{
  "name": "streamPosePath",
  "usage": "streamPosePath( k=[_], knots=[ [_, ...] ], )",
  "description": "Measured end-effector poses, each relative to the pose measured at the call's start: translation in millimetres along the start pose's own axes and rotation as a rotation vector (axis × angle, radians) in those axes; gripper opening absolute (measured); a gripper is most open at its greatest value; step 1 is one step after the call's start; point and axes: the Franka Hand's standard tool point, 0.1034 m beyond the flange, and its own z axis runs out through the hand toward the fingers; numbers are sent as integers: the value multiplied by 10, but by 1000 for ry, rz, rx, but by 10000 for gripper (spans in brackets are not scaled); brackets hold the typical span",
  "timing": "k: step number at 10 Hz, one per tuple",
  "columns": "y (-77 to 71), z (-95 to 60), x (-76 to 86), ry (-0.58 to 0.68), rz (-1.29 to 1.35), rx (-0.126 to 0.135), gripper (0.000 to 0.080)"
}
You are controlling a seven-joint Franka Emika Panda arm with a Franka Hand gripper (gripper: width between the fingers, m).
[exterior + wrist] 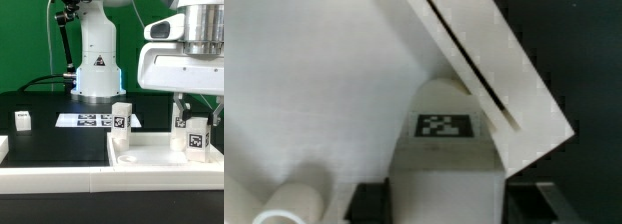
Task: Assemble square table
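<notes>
My jaws stand either side of a white leg block (pixel 196 139) at the exterior view's right. They already press on it. In the wrist view the gripper (pixel 441 198) shows two dark fingers (pixel 374 198) flanking the block's lower end, with its black-and-white tag facing the camera.

The block stands upright on the square table top (pixel 140 160), the large white tray-like piece with a raised rim that lies in front of me. A second leg block (pixel 121 126) stands upright near the top's rear edge, near the exterior view's middle, well apart from the one between my jaws. A third small tagged block (pixel 22 120) sits on the black table, far off to the exterior view's left. The marker board (pixel 90 120) lies flat behind, at the foot of the arm's base.

I judge the leg to be light, rigid plastic, with smooth, rather slippery faces. It should take a firm squeeze without damage. I would hold it across its flat sides, at mid-height or above, square to the pads so that it cannot twist. The top looks stiff but light, so it may shift if pushed.
</notes>
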Motion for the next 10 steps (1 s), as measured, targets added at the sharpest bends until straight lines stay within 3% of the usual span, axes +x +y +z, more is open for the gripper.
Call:
streamPosePath(
  k=[4,10],
  knots=[
    [-12,-1,-12,0,338,16,287],
    [-28,3,-8,-46,791,77,287]
  ],
)
